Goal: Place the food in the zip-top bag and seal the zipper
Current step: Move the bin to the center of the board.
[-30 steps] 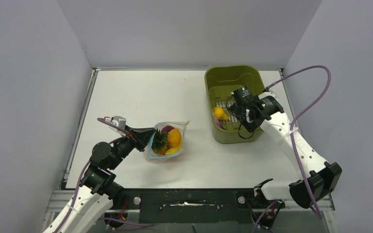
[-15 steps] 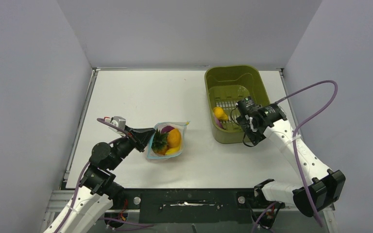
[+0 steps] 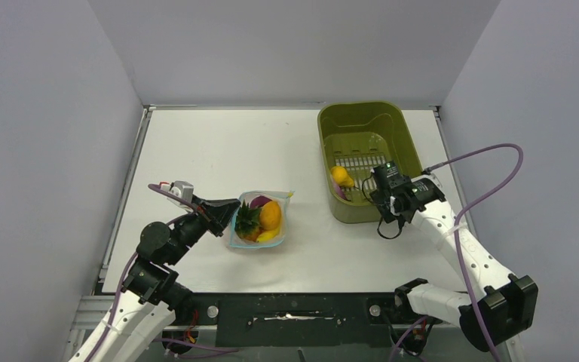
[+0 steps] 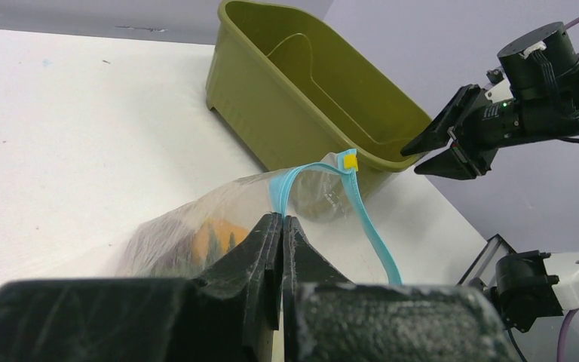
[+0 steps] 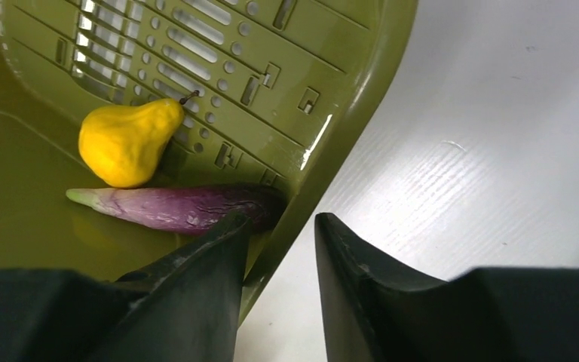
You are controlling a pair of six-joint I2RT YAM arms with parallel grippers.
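The clear zip-top bag (image 3: pixel 259 220) lies mid-table with an orange fruit (image 3: pixel 271 214), a small pineapple with a green leafy top (image 3: pixel 247 220), a purple piece (image 3: pixel 259 200) and a yellow piece (image 3: pixel 267 235) inside. My left gripper (image 3: pixel 231 215) is shut on the bag's teal zipper strip (image 4: pixel 294 181) at the bag's left edge; the mouth gapes open. My right gripper (image 3: pixel 373 194) is partly open and closing, its fingers astride the basin's rim near the near right corner. In the olive-green basin (image 3: pixel 392 124) lie a yellow pear (image 5: pixel 127 139) and a purple eggplant (image 5: pixel 181 207).
The basin stands at the back right of the white table (image 3: pixel 211 151). A yellow slider tab (image 4: pixel 350 160) sits at the far end of the zipper. Grey walls enclose the table on three sides.
My right gripper has drawn back toward the near right corner of the basin and lowered. The left gripper and the bag have not moved.
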